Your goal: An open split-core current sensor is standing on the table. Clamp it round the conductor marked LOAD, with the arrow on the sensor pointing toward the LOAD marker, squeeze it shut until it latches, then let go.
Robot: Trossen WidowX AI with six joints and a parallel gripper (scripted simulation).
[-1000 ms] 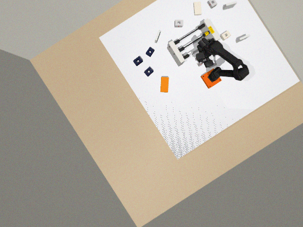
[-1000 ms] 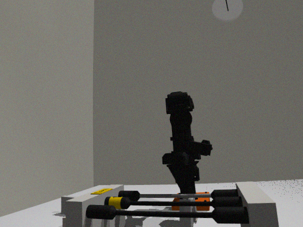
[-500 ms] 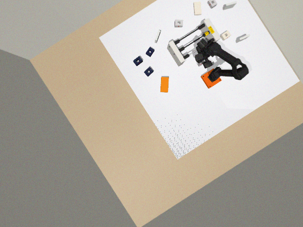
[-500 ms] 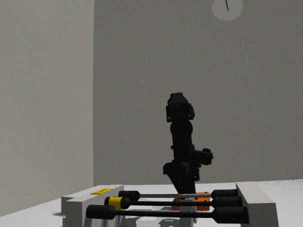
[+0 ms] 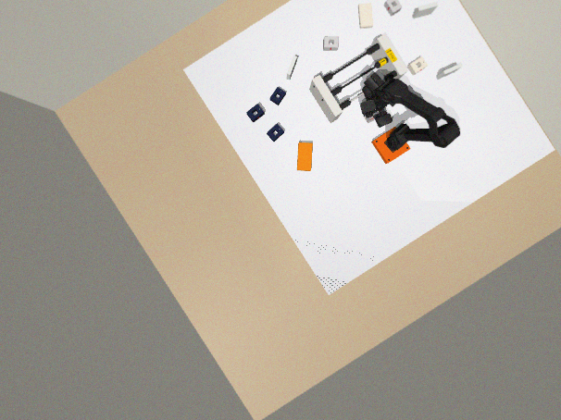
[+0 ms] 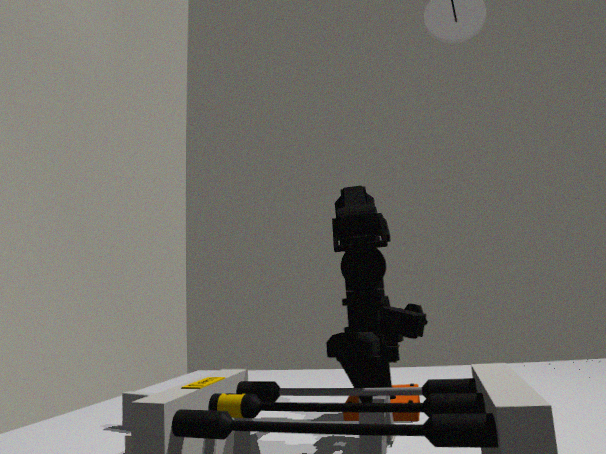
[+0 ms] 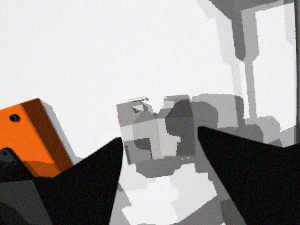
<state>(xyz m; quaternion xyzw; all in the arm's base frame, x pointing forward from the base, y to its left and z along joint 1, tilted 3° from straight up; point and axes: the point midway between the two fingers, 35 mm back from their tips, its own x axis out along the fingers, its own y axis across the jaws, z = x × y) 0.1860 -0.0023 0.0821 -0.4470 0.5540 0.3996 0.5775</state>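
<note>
The open split-core sensor (image 7: 142, 130) (image 6: 373, 418) is a grey block standing upright on the table, with a notch between its two upper parts in the wrist view. My gripper (image 7: 160, 137) is open, with one fingertip on each side of the sensor and gaps still showing. In the top view the arm hides most of the sensor; its arrow cannot be made out. The middle conductor (image 5: 357, 78) (image 6: 329, 407) is a black rod with a yellow band (image 5: 382, 62) (image 6: 230, 405). A yellow label (image 5: 391, 55) (image 6: 202, 383) lies on the nearby end block; its text is too small to read.
Two pale end blocks (image 5: 325, 96) (image 6: 516, 393) carry three parallel rods beside the gripper. The orange arm base (image 5: 388, 155) (image 7: 30, 138) is close by. An orange block (image 5: 305, 156), several dark blue square rings (image 5: 255, 112) and several pale pieces (image 5: 365, 16) lie around.
</note>
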